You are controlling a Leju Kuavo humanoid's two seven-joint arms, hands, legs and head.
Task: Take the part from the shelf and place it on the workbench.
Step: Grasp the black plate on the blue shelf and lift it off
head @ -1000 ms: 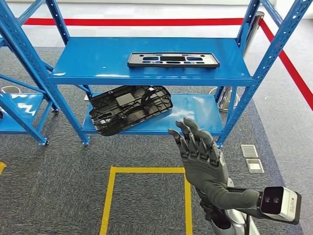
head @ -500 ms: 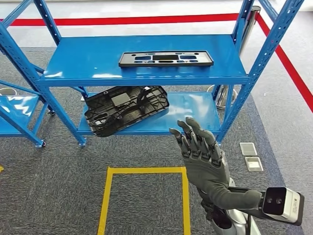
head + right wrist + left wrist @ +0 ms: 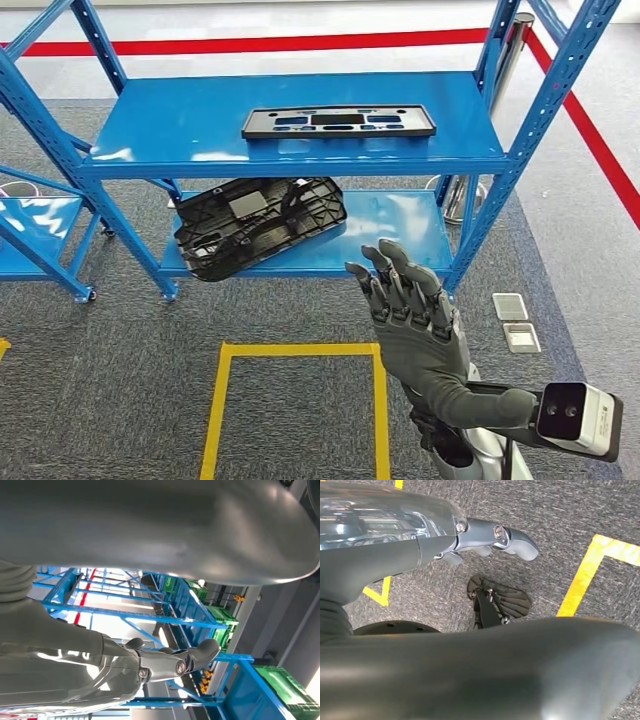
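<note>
Right hand: the right hand is raised in front of the shelf unit in the head view, palm turned away, fingers close together and pointing upward with slightly bent tips, holding nothing. The right wrist view shows its thumb standing free against the blue racking.

Right wrist camera: a white camera block sits on the forearm just behind the hand.

Left hand: the left hand hangs over the carpet in the left wrist view; a thumb tip projects free, touching nothing. Whether the remaining fingers are spread or curled cannot be told.

Part, upper: a flat, light grey rectangular frame part with slotted cut-outs lies on the top shelf, near its front edge, well apart from the right hand.

Part, lower: a larger ribbed black panel rests on the lower shelf, tilted, its left end overhanging the shelf's front edge. It lies beyond and to the left of the right hand, not touching it.

Shelf unit: blue perforated uprights carry both shelves; a second blue rack stands at the left.

Floor: grey carpet bears a yellow taped rectangle just before the shelf unit; red tape runs behind it. Two square floor plates lie right of the hand.
</note>
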